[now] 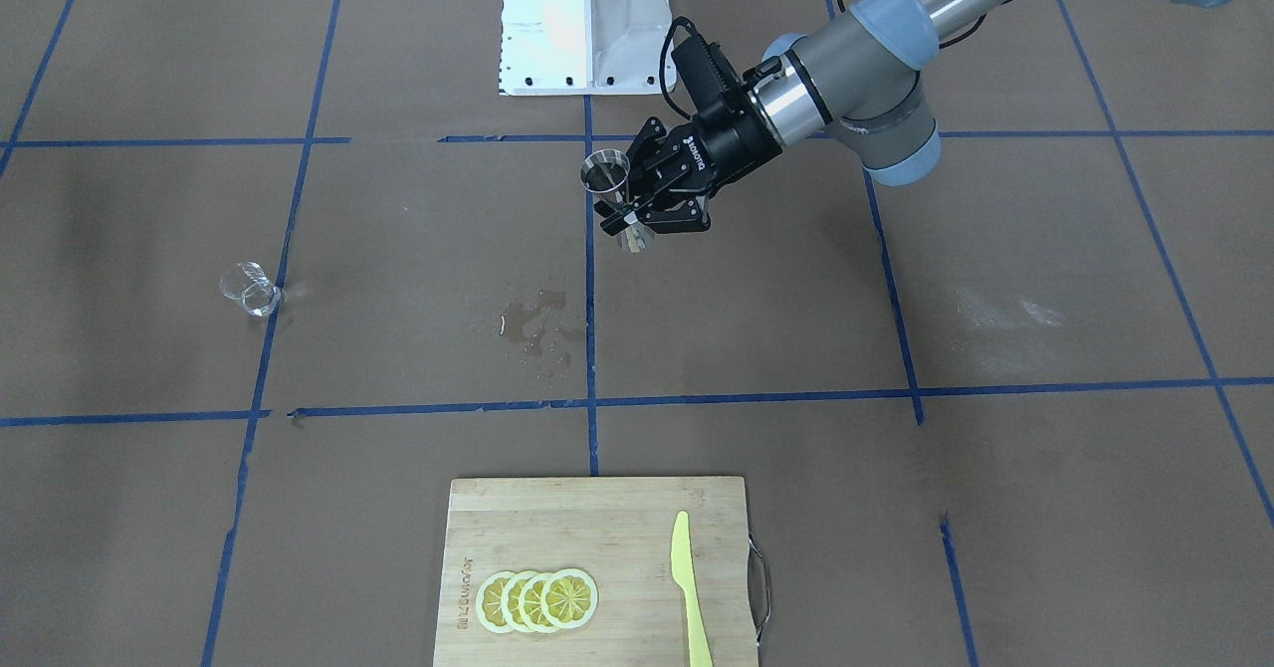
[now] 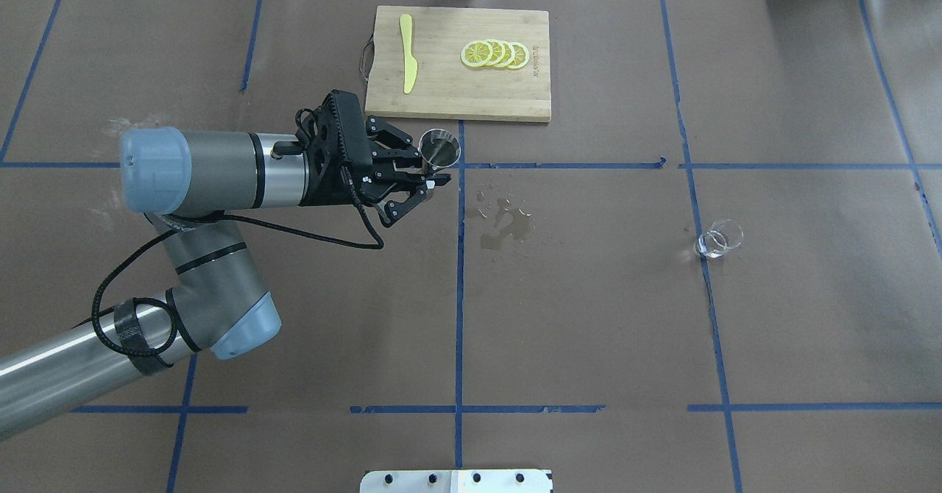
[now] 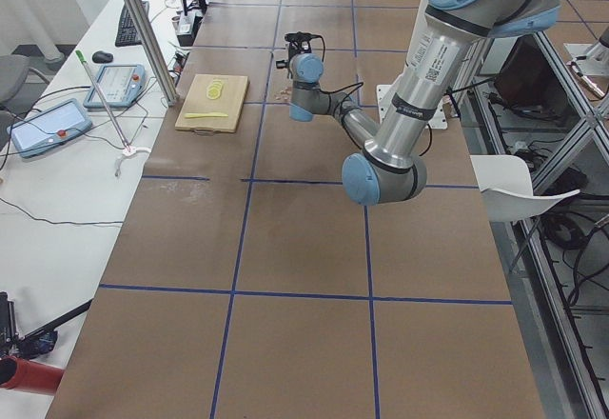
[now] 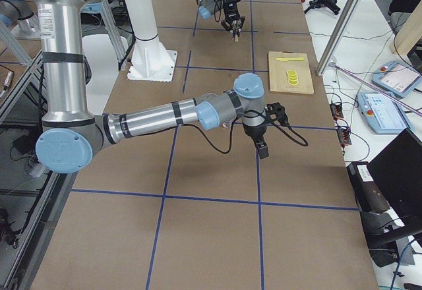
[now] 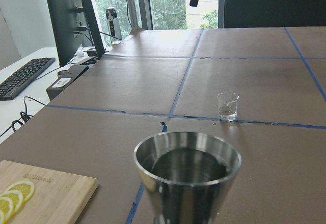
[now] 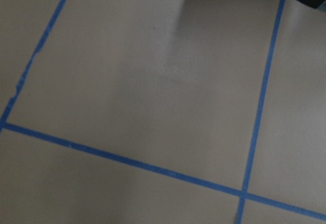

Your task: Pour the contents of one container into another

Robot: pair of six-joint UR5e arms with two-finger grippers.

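Observation:
My left gripper point(image 1: 622, 215) point(image 2: 431, 172) is shut on the waist of the silver hourglass jigger point(image 1: 606, 173) point(image 2: 439, 147), held upright above the table near the centre tape line. Its open mouth fills the bottom of the left wrist view point(image 5: 187, 175). The small clear glass cup point(image 1: 251, 289) point(image 2: 719, 239) point(image 5: 227, 106) stands alone on the table far off on the robot's right side, with no gripper near it. My right gripper point(image 4: 262, 150) hangs pointing down above the table; whether it is open or shut I cannot tell.
A wet spill point(image 1: 537, 329) point(image 2: 504, 224) lies between jigger and cup. A bamboo cutting board point(image 1: 597, 518) point(image 2: 456, 99) at the far edge carries lemon slices point(image 2: 495, 54) and a yellow knife point(image 2: 408, 51). The white robot base point(image 1: 585, 20) stands behind the jigger.

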